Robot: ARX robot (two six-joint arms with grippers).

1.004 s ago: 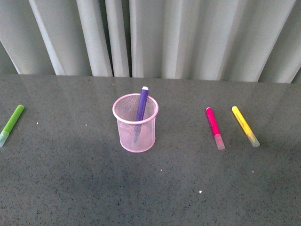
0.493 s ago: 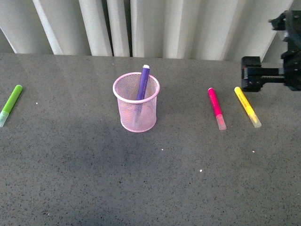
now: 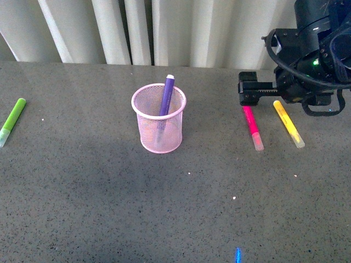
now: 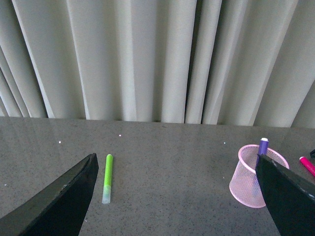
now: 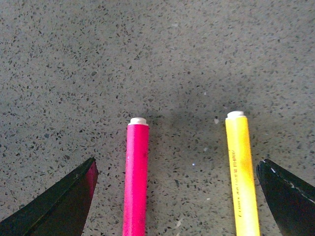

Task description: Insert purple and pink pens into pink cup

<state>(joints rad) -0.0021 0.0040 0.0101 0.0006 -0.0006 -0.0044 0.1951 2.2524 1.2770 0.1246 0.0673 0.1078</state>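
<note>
The pink cup [image 3: 159,127] stands upright left of the table's centre. The purple pen [image 3: 166,97] leans inside it, tip above the rim. The pink pen [image 3: 252,126] lies flat on the table to the right, with the yellow pen [image 3: 289,125] beside it. My right gripper [image 3: 263,93] hovers open over the far ends of both. In the right wrist view the pink pen [image 5: 136,177] and the yellow pen [image 5: 242,172] both lie between the spread fingers [image 5: 64,206]. My left gripper [image 4: 179,196] is open and empty, with the cup [image 4: 248,184] off to one side.
A lime-green pen [image 3: 12,121] lies at the table's far left, also seen as the green pen [image 4: 107,174] between the left fingers' spread. Grey curtains [image 3: 164,27] hang behind the dark speckled table [image 3: 164,208].
The right arm has come in from the right edge and moved left, now over the far ends of the pink and yellow pens. The pens and cup lie unmoved.
</note>
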